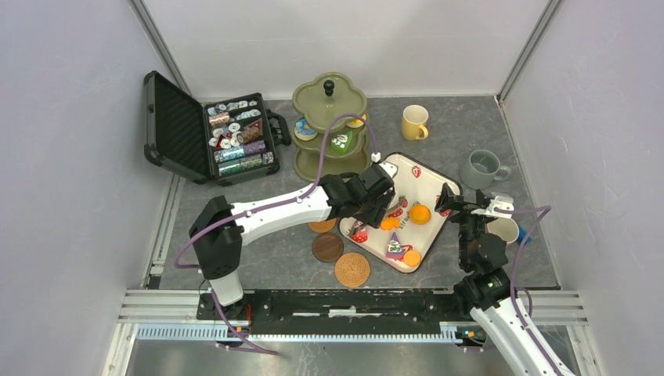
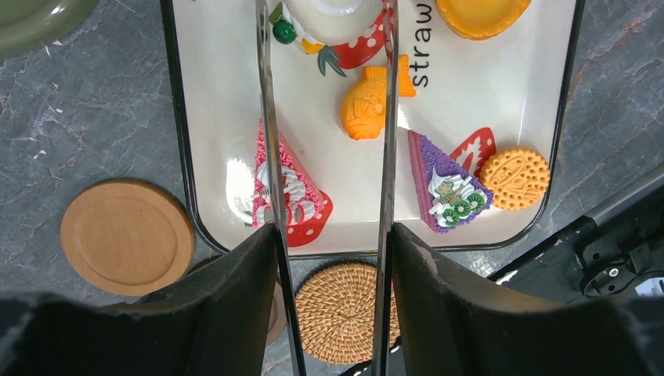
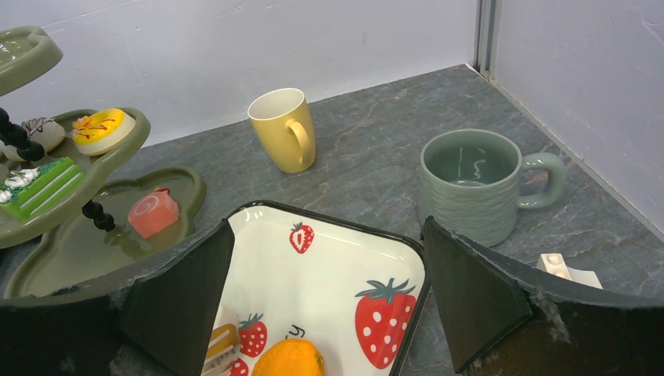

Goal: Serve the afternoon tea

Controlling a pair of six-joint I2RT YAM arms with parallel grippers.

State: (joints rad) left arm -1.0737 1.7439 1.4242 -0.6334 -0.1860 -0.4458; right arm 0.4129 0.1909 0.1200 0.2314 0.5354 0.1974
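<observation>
A white strawberry tray [image 1: 415, 168] holds several toy cakes. My left gripper [image 1: 376, 205] hangs open and empty over its near part. In the left wrist view [image 2: 327, 102] an orange fish cake [image 2: 368, 102] lies between the fingers below, a red slice [image 2: 294, 200] under the left finger and a purple slice [image 2: 446, 188] to the right. My right gripper [image 1: 454, 200] is open and empty at the tray's right edge [image 3: 325, 290]. The olive-green stand [image 1: 329, 117] carries a few cakes. The yellow mug [image 1: 413, 122] and grey-green mug [image 1: 481, 168] stand behind the tray.
Three brown coasters lie near the tray's front: one half hidden [image 1: 322, 225], a dark one [image 1: 327, 247], a woven one [image 1: 352, 269]. A pale mug [image 1: 505, 229] is partly hidden behind my right arm. An open black chip case [image 1: 211, 133] stands at the back left.
</observation>
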